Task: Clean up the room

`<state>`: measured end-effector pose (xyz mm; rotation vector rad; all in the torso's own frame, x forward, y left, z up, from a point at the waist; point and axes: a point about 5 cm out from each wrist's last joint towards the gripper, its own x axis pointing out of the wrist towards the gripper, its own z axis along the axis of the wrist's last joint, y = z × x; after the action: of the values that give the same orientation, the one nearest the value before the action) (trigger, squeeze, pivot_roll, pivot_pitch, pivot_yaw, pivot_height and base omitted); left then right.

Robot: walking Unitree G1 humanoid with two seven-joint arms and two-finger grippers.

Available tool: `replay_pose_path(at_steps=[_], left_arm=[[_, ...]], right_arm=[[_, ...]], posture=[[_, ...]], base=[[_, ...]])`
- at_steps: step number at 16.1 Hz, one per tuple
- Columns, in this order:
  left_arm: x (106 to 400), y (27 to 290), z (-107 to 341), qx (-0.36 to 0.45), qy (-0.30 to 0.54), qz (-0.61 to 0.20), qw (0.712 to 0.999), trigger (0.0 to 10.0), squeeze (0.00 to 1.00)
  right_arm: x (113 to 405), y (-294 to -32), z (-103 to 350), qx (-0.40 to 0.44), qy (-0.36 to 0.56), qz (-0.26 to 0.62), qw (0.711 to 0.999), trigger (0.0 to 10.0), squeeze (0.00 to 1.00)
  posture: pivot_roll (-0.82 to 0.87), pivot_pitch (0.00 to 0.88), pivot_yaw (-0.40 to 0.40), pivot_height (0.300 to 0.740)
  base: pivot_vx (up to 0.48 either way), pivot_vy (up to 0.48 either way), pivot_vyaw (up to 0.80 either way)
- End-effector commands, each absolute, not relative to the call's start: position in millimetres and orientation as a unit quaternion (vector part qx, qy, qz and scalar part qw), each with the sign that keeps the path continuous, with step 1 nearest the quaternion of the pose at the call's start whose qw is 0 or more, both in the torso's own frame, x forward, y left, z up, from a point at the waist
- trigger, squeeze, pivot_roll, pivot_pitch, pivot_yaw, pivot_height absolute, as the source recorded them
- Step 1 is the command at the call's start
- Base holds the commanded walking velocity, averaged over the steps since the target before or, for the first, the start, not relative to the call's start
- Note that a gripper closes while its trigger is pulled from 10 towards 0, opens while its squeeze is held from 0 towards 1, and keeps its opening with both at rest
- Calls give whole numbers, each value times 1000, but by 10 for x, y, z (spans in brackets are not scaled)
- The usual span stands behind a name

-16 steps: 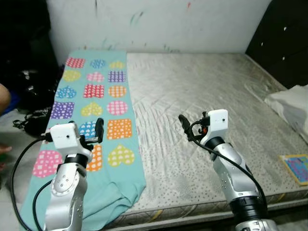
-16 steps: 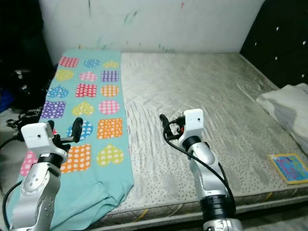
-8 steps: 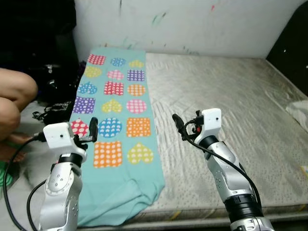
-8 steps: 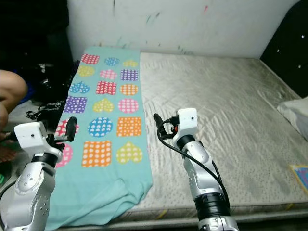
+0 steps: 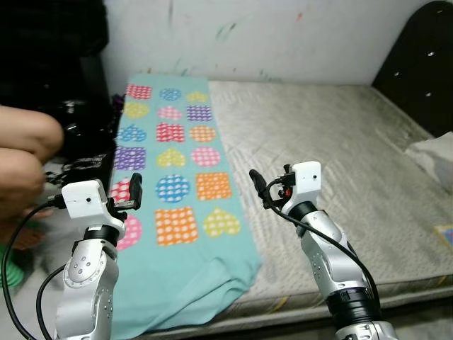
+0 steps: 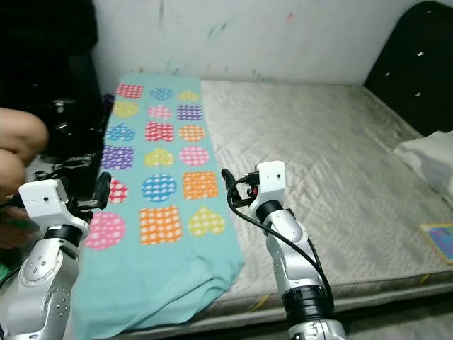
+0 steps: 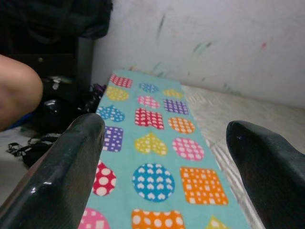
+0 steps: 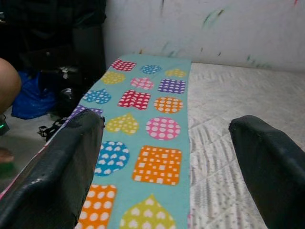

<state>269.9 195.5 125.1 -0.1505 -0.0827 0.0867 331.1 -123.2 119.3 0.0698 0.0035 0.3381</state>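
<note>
Blanket overhangs mattress edge; left tool, right tool agape.

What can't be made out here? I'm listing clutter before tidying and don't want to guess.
- Dark heap beside the bed, head views: too dark to identify.
- White bedding, colourful flat item: cut by the right edge.
- Blanket foot: drapes over the mattress edge, hidden.
- Person: cut by the left edge.
</note>
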Motion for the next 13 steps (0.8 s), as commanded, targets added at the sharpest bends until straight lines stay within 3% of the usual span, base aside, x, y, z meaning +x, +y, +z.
replay_pose_path(at_steps=[1,5,13], left_arm=[[2709,1880,1273,-74,-46,36,996,10000,0],[2698,1923,1260,-63,-41,41,996,10000,0],[2634,2070,1263,-41,-26,45,998,10000,0]], right_arm=[[3311,-1350,1174,30,7,152,988,10000,0],[3316,-1348,1066,-7,41,159,986,10000,0],[3344,-1336,1014,8,56,141,988,10000,0]], posture=[[8,52,-73,740],[14,41,-79,740],[40,20,-89,740]], base=[[0,0,0],[0,0,0],[0,0,0]])
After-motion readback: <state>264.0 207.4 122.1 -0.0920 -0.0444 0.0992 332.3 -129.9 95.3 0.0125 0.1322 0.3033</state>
